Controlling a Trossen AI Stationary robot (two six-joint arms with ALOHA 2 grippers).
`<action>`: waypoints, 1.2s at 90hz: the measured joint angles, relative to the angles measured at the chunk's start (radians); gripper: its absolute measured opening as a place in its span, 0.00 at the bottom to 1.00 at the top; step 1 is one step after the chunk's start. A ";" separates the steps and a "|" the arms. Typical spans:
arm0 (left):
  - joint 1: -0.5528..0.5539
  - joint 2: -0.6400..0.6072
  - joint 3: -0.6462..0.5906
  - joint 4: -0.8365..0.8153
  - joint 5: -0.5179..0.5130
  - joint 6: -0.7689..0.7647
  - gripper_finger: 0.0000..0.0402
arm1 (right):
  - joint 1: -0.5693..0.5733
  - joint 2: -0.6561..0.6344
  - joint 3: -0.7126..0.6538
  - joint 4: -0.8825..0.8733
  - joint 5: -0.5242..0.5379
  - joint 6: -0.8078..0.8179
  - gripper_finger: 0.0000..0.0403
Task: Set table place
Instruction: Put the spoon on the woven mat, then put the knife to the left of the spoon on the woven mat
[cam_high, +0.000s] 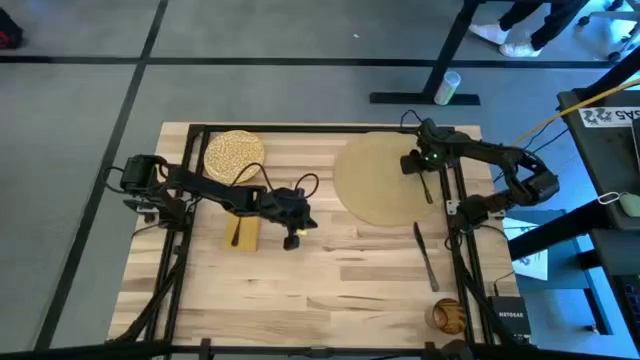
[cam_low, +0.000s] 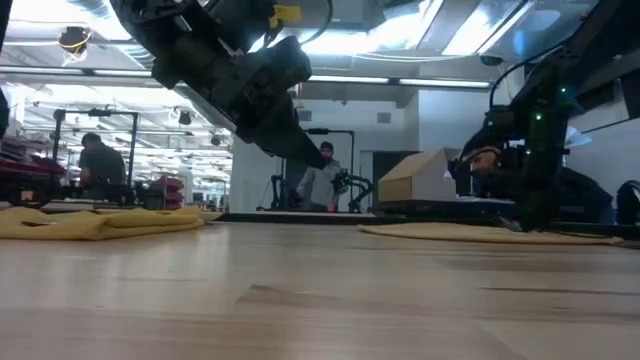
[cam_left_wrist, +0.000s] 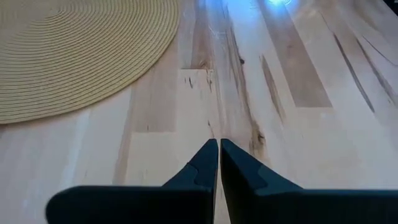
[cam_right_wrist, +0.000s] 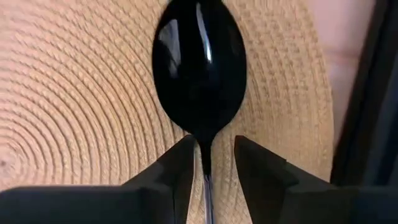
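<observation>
Your right gripper (cam_right_wrist: 210, 158), jaws parted around the spoon (cam_right_wrist: 200, 68), is laying it on the place (cam_high: 385, 180), upper right. Lift clear next. Left gripper (cam_left_wrist: 219, 163) is closed, empty.

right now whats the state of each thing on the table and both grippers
mat: flat on the table
spoon: lying on the mat, between the right gripper's fingers
right gripper: open around the spoon handle
left gripper: shut, empty, over bare wood
plate: empty
napkin: folded flat
knife: on the table
</observation>
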 joint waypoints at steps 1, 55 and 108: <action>0.000 0.000 0.000 0.000 0.000 0.000 0.00 | 0.000 0.000 0.000 0.000 0.001 0.003 0.27; 0.000 0.000 0.000 -0.002 0.000 0.000 0.00 | 0.000 -0.001 0.001 -0.003 0.052 0.032 0.27; 0.000 0.000 0.000 -0.009 0.000 0.011 0.00 | 0.084 -0.247 0.002 -0.061 -0.075 -0.185 0.27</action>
